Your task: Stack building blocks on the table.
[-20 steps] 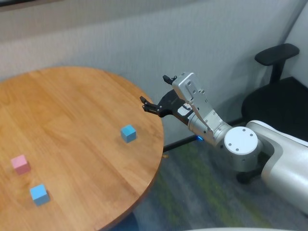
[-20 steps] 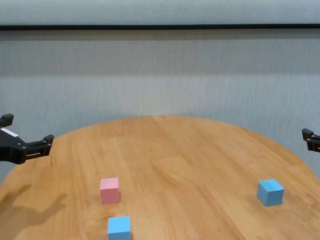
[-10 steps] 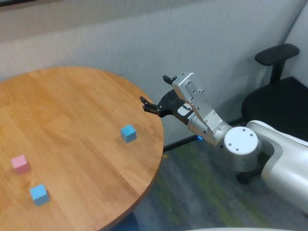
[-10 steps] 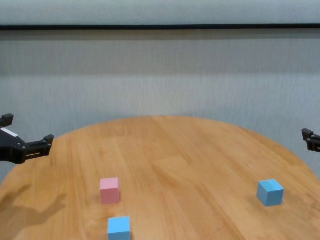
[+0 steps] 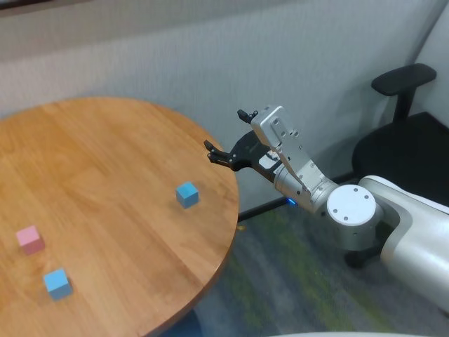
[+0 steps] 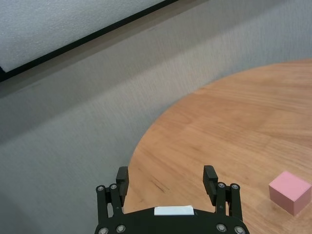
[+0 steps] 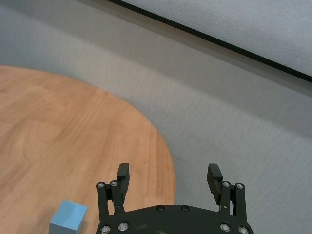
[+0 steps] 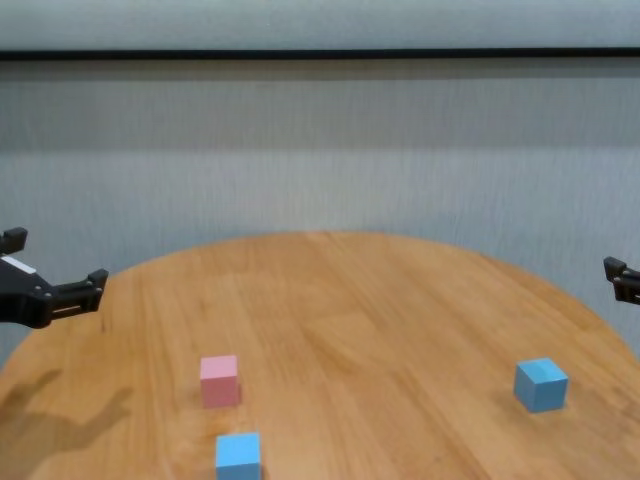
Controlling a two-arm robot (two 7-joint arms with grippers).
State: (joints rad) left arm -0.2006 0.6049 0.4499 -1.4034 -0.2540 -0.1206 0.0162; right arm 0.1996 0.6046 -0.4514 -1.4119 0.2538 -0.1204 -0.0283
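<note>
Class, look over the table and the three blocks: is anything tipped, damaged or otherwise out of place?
Nothing stands out. The pink block and both blue blocks sit flat and apart on the table, none stacked yet; both grippers are open and empty.

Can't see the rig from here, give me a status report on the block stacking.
Left gripper and right gripper open, empty, off the table's edges. Pink block and two blue blocks apart, unstacked. Nothing in the way.

No readable text, label, brand, number or sign anywhere, not even on the blank white tag (image 6: 172,210) atop the left gripper (image 6: 165,174).
</note>
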